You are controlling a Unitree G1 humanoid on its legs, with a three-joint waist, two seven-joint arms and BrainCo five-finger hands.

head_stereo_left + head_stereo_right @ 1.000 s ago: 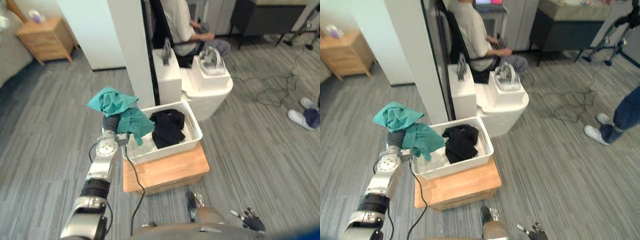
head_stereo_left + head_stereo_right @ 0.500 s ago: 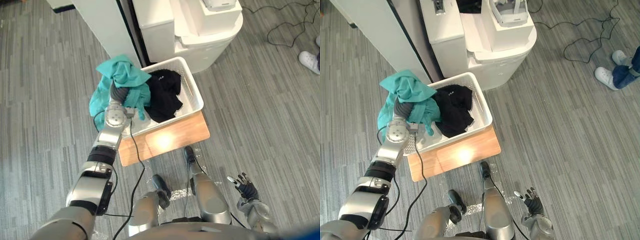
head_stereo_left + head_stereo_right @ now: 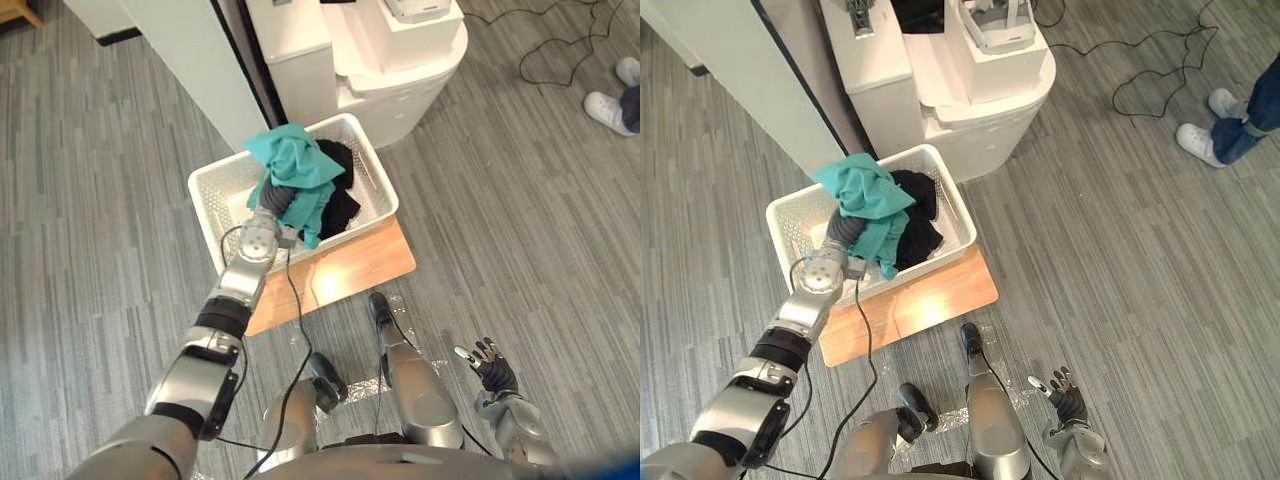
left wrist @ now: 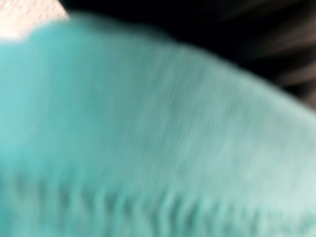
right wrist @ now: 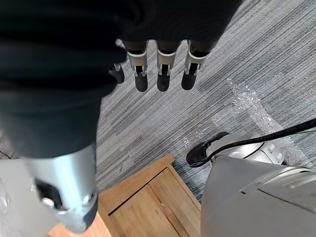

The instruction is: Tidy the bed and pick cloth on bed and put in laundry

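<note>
grey plank floor (image 3: 520, 200) all round, with a white laundry basket (image 3: 222, 200) sitting on a low wooden platform (image 3: 350, 270) in front of a white pedestal unit (image 3: 400, 60). the teal cloth (image 3: 297, 165) is draped over my left hand (image 3: 279, 197), bunched above the middle of the basket with its lower folds hanging down inside. from the left wrist camera the teal fabric sits right up against the lens. only the dark ribbed cover of that hand pokes out below the cloth, the fingers are buried in it, so i cannot tell whether they are curled round the fabric or not. just beside the cloth, on the basket's right half, lies a black garment (image 3: 343, 205), partly under the teal folds. my right hand (image 3: 487, 362) hangs low at my right side, well apart from the basket, its fingers (image 5: 163, 69) straight and spread loose over the floor, holding nothing. a person's white shoe (image 3: 605, 105) shows at the far right edge.
</note>
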